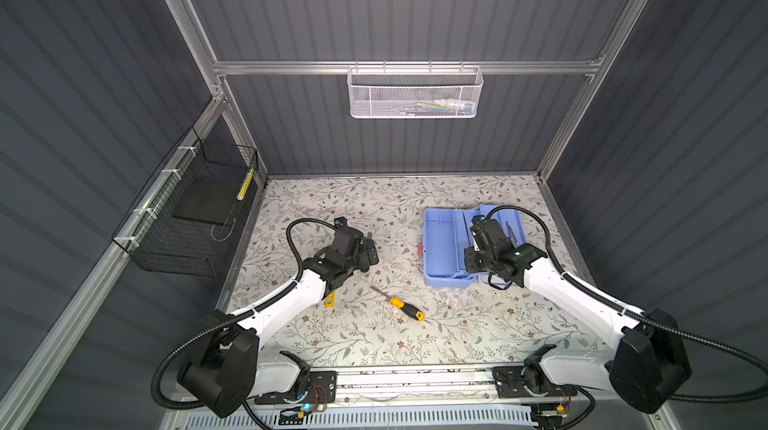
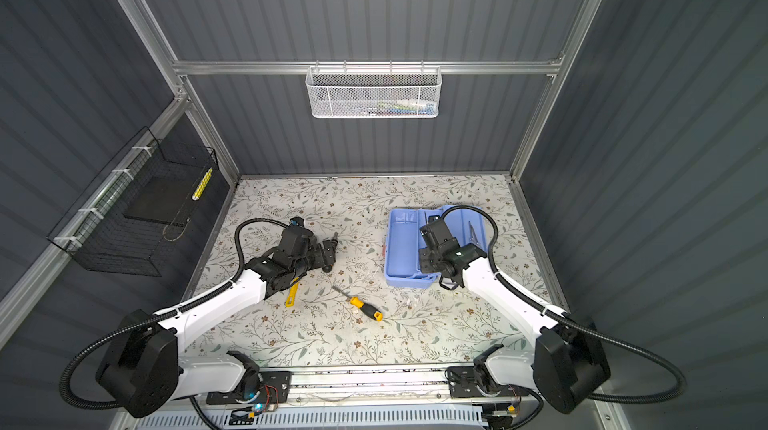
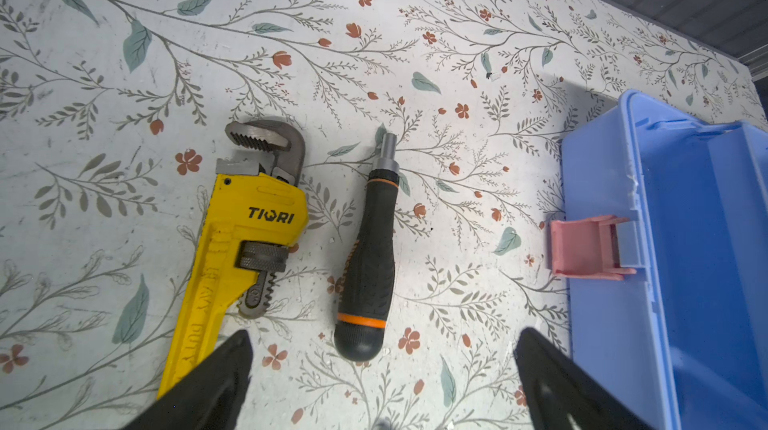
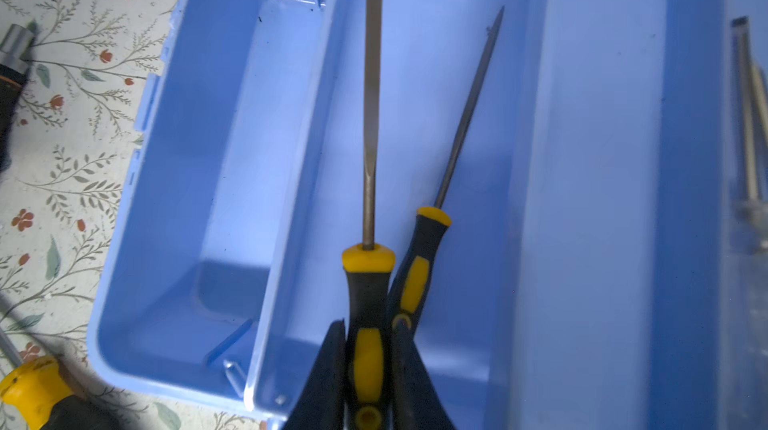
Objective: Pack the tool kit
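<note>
The right hand [image 4: 369, 326] is pinched on the handle of a yellow-and-black screwdriver [image 4: 368, 282] over the open box [image 1: 440, 249], which sits on the right side of the desk [image 3: 124, 75]. What matters for the set-down is the tool's line. Its shaft points straight away from the hand and runs along the length of the tray [image 4: 457, 116], close to parallel with a second screwdriver [image 4: 419, 266] lying there just beside it. I cannot tell whether the held tool touches the tray floor. It looks to need only lowering and letting go, with no turning, though the two handles are close enough to knock. The left hand [image 3: 384, 334] is spread wide and empty above the desk, left of the box and its pink latch [image 3: 582, 247]. The wrench [image 3: 232, 232] and a black driver [image 3: 368, 266] lie side by side ahead of it, long axes pointing away, and the driver's butt sits between the fingers. A loose screwdriver [image 1: 405, 308] lies between the arms, somewhat nearer the left.
</note>
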Motion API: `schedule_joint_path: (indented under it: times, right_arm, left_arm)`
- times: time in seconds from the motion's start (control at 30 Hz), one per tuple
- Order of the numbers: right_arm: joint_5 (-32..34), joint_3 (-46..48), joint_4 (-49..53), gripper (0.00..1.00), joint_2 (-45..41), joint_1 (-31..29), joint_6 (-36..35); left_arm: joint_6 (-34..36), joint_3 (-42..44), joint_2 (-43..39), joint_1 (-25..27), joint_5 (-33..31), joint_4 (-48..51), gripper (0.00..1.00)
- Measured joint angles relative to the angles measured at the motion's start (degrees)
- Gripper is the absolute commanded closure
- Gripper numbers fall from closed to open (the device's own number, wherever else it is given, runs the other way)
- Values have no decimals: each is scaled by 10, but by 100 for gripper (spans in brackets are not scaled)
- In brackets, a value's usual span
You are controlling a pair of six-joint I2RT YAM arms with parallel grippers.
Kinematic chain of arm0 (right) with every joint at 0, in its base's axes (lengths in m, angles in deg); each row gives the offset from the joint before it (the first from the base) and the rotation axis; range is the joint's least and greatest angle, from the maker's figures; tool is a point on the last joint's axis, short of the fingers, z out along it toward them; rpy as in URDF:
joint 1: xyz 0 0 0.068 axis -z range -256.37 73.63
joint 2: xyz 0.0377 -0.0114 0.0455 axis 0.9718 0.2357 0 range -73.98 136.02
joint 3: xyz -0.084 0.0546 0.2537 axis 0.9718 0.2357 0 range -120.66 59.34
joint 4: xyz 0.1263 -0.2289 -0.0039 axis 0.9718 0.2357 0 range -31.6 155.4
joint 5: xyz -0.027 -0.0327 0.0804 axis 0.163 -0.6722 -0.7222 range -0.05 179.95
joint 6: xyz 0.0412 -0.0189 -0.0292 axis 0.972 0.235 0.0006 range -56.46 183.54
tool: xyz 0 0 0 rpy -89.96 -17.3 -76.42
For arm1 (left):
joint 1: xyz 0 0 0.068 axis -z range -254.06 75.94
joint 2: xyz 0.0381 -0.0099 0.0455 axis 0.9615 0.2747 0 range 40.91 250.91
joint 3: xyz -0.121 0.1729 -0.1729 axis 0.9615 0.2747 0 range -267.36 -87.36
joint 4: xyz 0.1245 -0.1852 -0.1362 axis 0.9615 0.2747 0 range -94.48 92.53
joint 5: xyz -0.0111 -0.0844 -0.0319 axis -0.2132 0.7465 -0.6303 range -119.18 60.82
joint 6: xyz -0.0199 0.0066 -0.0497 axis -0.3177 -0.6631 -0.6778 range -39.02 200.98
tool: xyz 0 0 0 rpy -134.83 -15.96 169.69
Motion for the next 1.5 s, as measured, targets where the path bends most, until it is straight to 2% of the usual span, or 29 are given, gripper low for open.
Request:
schedule_joint_path:
  times: [0.43,0.57,0.67,0.9,1.17,1.5]
  right_arm:
    - [-9,-36,17,78,57,4,15]
    - [-13,-40,18,63,67,4,21]
    - [-16,-40,19,47,70,5,27]
    - [-20,-40,11,30,54,5,38]
    - [-37,-38,-14,22,17,-10,27]
    - [-60,10,-91,10,-28,-98,-50]
  left_arm:
    - [0,5,0,0,0,0,0]
    - [0,6,0,0,0,0,0]
    - [0,6,0,0,0,0,0]
    - [0,10,0,0,0,0,0]
    - [0,10,0,0,0,-2,0]
    - [0,10,0,0,0,-2,0]
